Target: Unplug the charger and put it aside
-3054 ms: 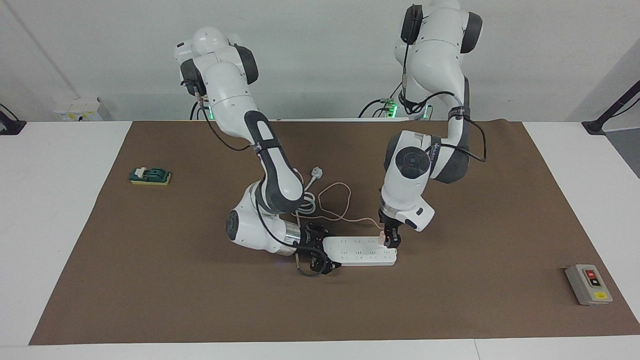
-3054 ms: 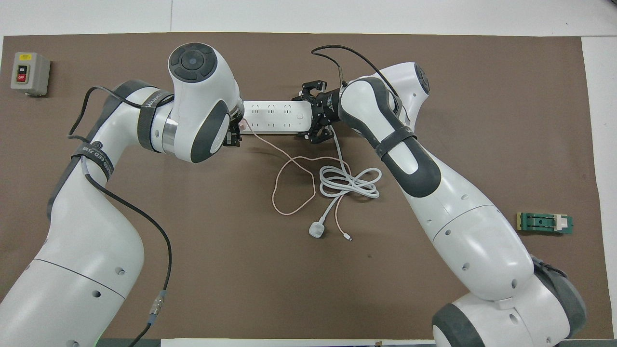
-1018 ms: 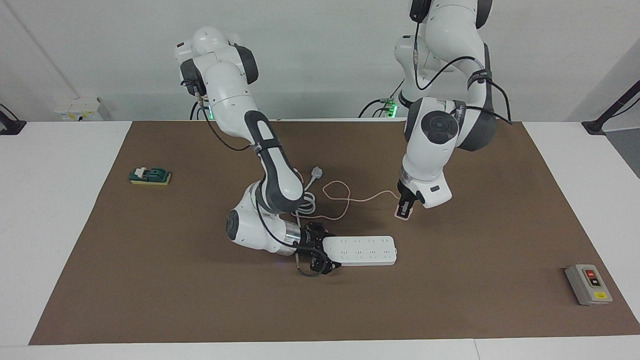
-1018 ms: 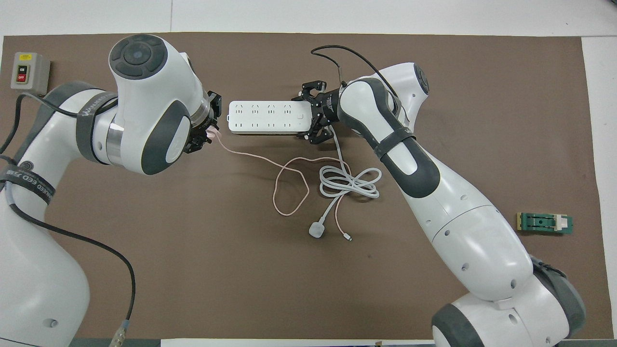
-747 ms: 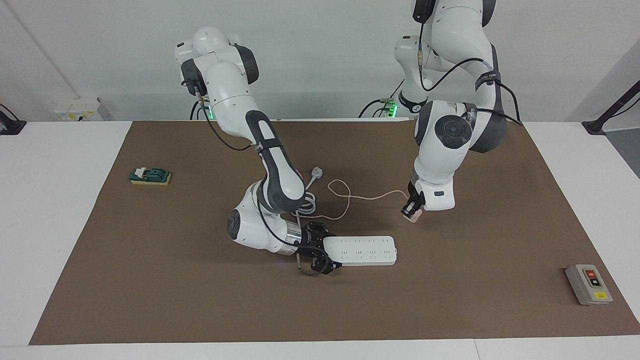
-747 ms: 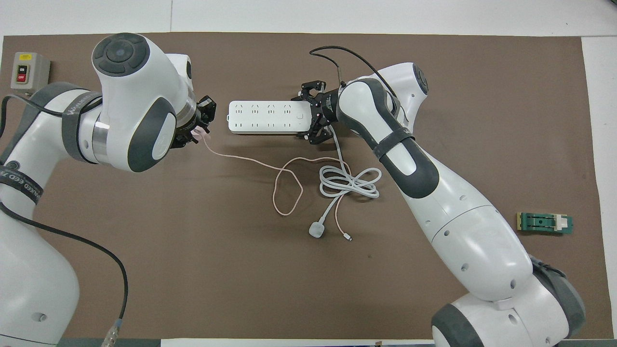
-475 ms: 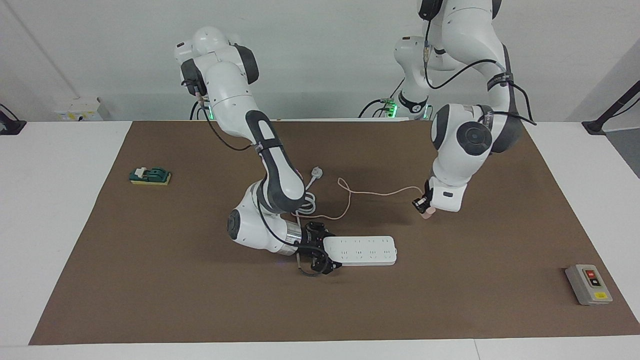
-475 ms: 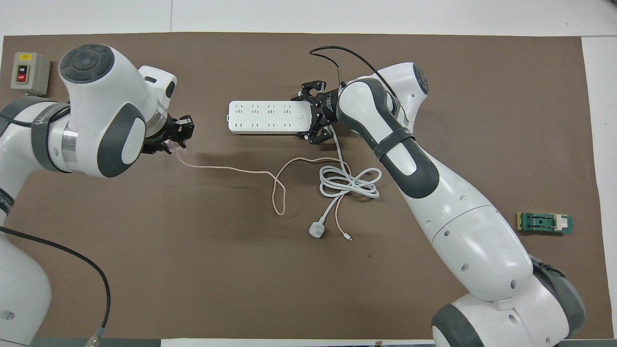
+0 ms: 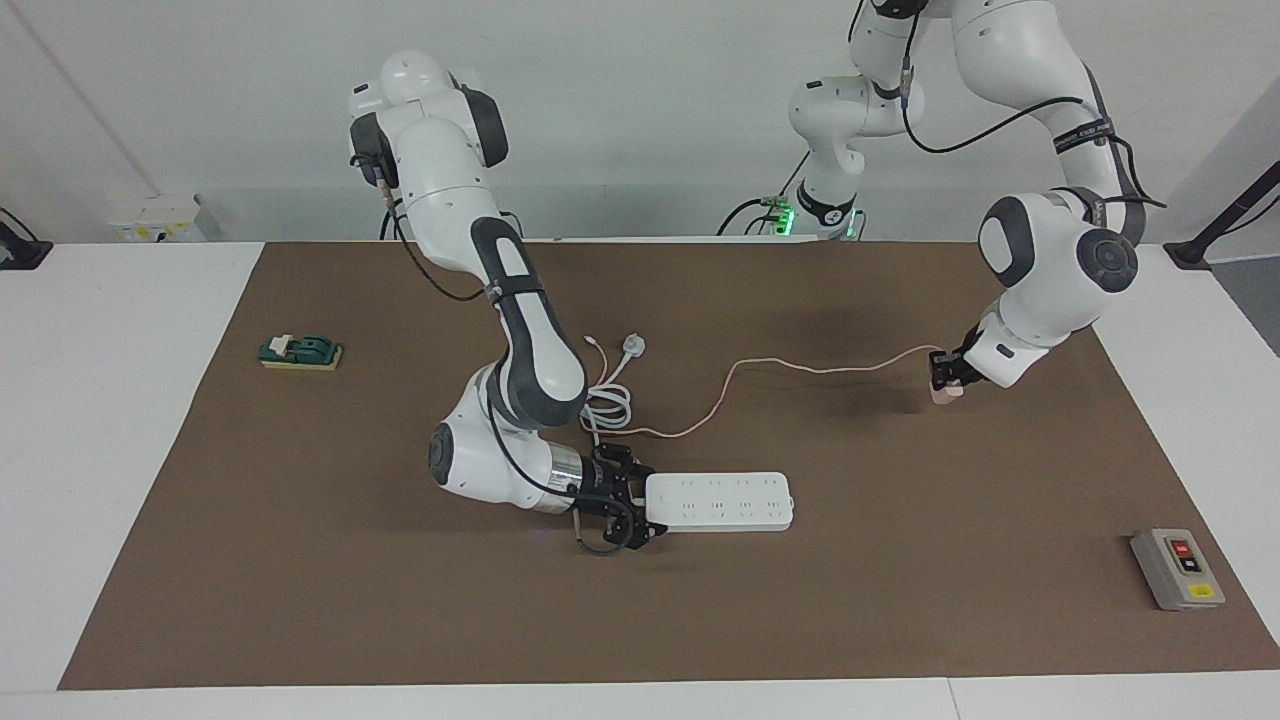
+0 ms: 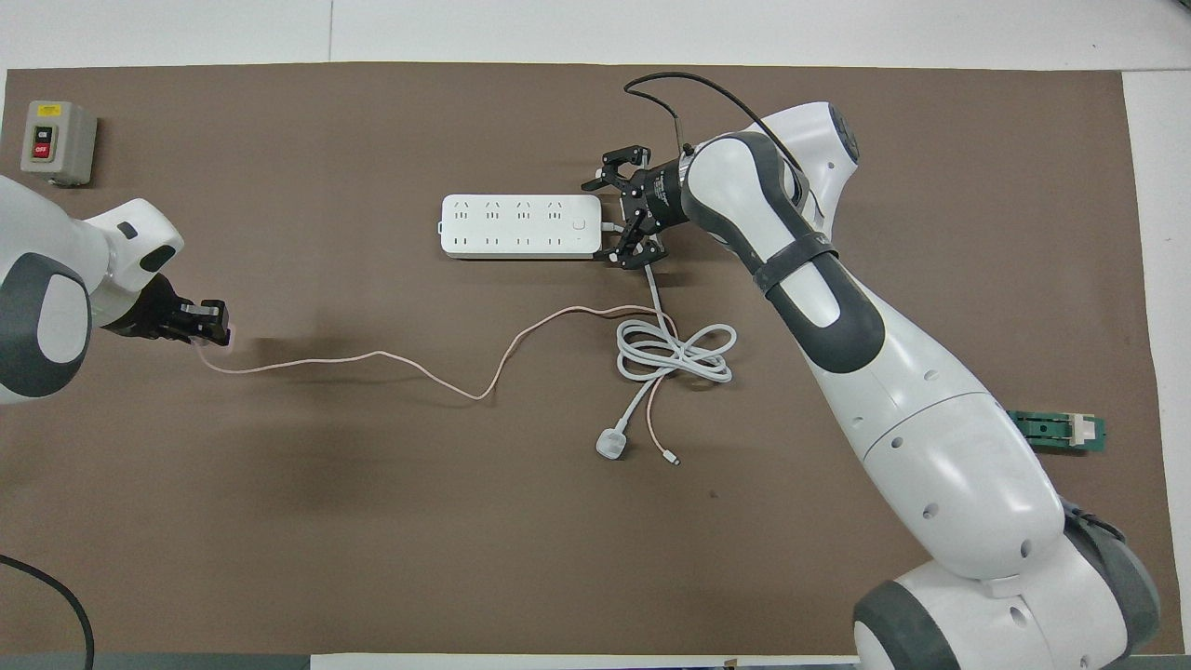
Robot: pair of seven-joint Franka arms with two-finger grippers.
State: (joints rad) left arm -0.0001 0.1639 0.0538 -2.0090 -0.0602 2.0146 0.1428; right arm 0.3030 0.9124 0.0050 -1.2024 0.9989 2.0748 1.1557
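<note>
The pale-pink charger [image 9: 942, 394] is unplugged and held in my left gripper [image 9: 941, 378], which is shut on it just above the mat toward the left arm's end of the table; it also shows in the overhead view [image 10: 226, 333] at my left gripper [image 10: 210, 324]. Its thin pink cable [image 9: 800, 367] trails back over the mat [image 10: 372, 355] to the coiled white cord. The white power strip [image 9: 720, 501] lies flat with no plug in its sockets [image 10: 521, 226]. My right gripper [image 9: 634, 500] is open, just off the strip's cord end [image 10: 627, 216].
The strip's thick white cord lies coiled [image 10: 675, 352] nearer to the robots than the strip, ending in a round white plug [image 10: 610, 445]. A grey switch box [image 9: 1177, 569] stands at the left arm's end. A green block [image 9: 300, 352] lies toward the right arm's end.
My left gripper pulled the charger out of the strip, lifted it and carried it toward the left arm's end, drawing the pink cable out straighter. My right gripper drew back slightly off the strip's end.
</note>
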